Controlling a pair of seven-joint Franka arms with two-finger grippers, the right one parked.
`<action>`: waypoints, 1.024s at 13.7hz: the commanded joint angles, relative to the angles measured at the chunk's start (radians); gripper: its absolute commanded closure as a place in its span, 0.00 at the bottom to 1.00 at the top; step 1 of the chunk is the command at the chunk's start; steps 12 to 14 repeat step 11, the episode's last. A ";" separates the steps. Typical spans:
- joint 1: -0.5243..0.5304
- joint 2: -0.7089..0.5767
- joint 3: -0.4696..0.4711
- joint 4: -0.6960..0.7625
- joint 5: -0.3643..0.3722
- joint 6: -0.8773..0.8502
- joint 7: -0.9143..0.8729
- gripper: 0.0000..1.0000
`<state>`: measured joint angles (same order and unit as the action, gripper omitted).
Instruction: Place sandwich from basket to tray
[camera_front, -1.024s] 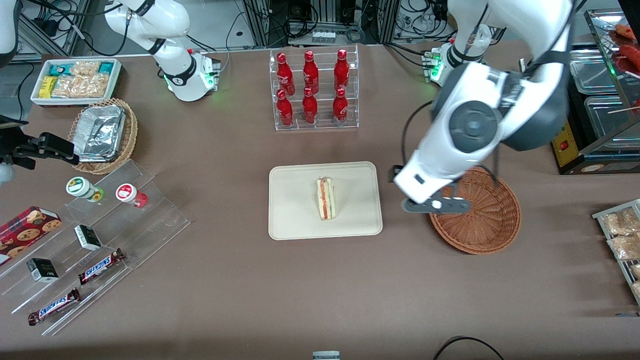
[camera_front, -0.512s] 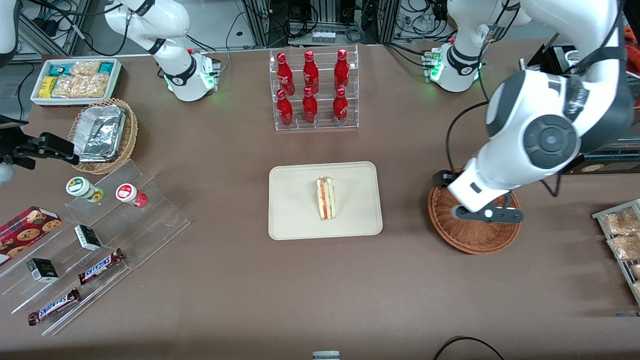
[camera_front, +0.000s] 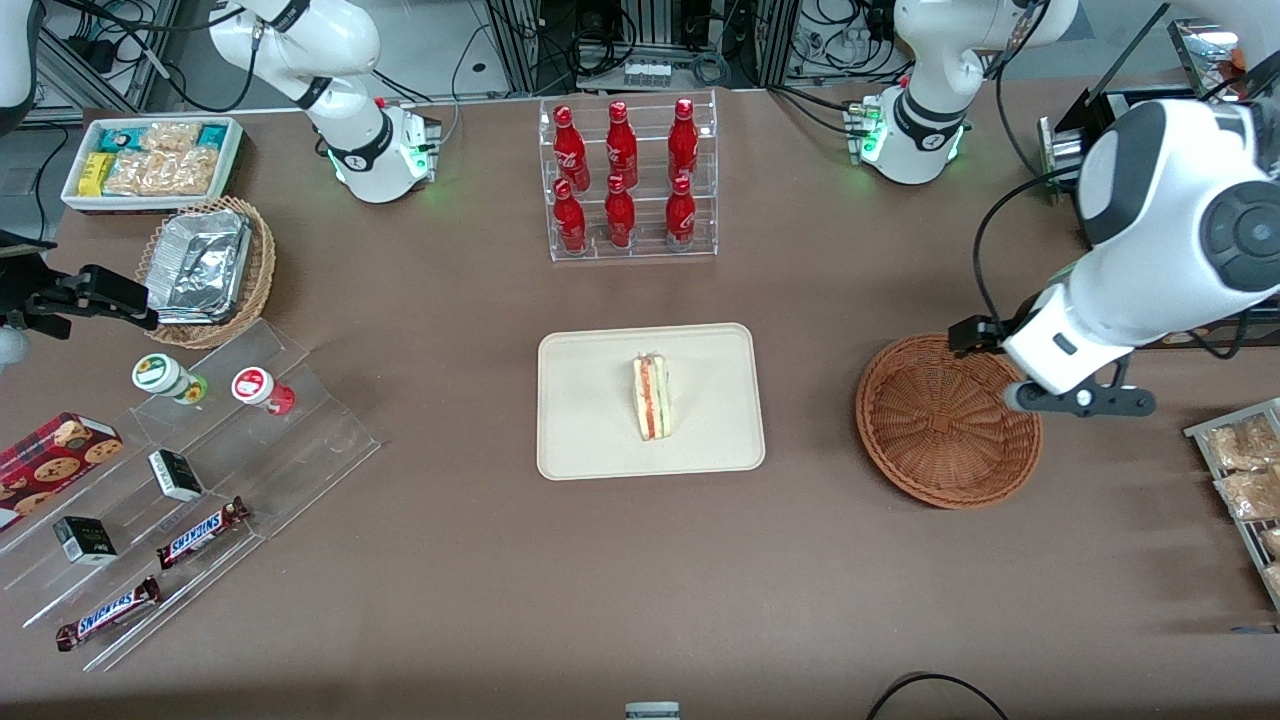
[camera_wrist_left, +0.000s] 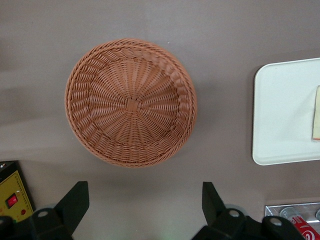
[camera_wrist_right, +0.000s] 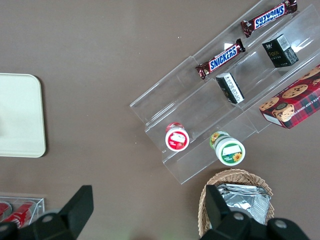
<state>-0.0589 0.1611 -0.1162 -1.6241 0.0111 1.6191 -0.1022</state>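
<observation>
Brown worktop (camera_front: 450, 560) carries the tray (camera_front: 590, 440) at the frame's centre, with the sandwich (camera_front: 651, 396) lying on it. At centre right the basket (camera_front: 946, 420) is empty. Above its upper right rim, the hand (camera_front: 1075, 400) hangs open and holds nothing. Little risk remains; a careless low swing could knock the light basket.

One sandwich (camera_front: 651, 397) on one tray (camera_front: 600, 440), one empty basket (camera_front: 945, 420) beside the tray, one gripper (camera_wrist_left: 142, 200) above the table near the basket with fingers apart, six red bottles (camera_front: 620, 172) in one clear rack farther from the front camera than the tray, two Snickers bars (camera_front: 203, 531)
</observation>
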 joint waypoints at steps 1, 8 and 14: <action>0.044 -0.078 -0.042 -0.063 0.007 0.006 0.010 0.00; 0.120 -0.222 -0.054 -0.138 0.007 -0.085 0.061 0.00; 0.120 -0.262 -0.046 -0.114 0.007 -0.162 0.062 0.00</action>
